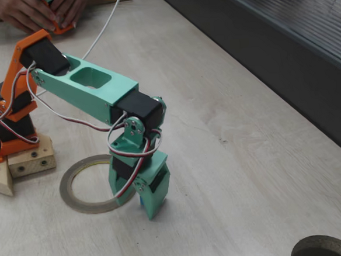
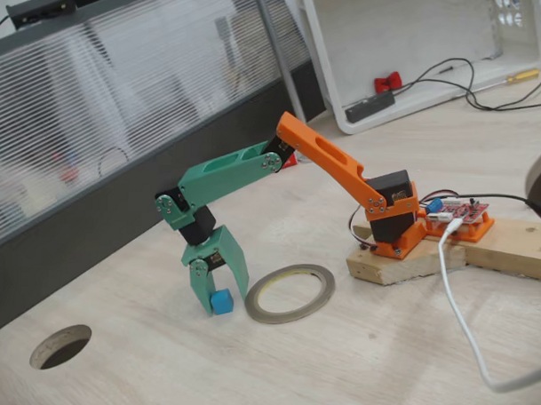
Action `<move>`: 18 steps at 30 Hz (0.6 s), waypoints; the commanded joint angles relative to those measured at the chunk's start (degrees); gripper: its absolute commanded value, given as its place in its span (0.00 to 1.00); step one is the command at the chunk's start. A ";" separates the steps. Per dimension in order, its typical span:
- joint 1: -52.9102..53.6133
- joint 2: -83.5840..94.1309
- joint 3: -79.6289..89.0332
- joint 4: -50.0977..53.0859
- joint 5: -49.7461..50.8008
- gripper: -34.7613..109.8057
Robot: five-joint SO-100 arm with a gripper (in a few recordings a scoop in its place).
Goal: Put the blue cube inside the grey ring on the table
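The blue cube (image 2: 221,301) is low at the table (image 2: 354,365), just left of the grey ring (image 2: 290,292) and outside it. My green gripper (image 2: 217,298) points straight down, its two fingers at the cube's sides, partly open. In a fixed view the gripper (image 1: 148,207) stands at the right rim of the grey ring (image 1: 76,196), and only a sliver of the blue cube (image 1: 141,201) shows between the fingers. The ring lies flat on the pale wood table (image 1: 238,176) with nothing inside it.
A round hole (image 2: 61,346) is cut in the table beyond the gripper, also seen as the hole (image 1: 325,247). The arm's wooden base (image 2: 429,257) and a white cable (image 2: 466,325) lie beside the ring. A dark ribbed panel (image 1: 282,44) borders the table. A person's hands (image 1: 36,11) are at the far edge.
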 commanded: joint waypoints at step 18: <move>1.41 0.44 -1.41 0.88 0.09 0.52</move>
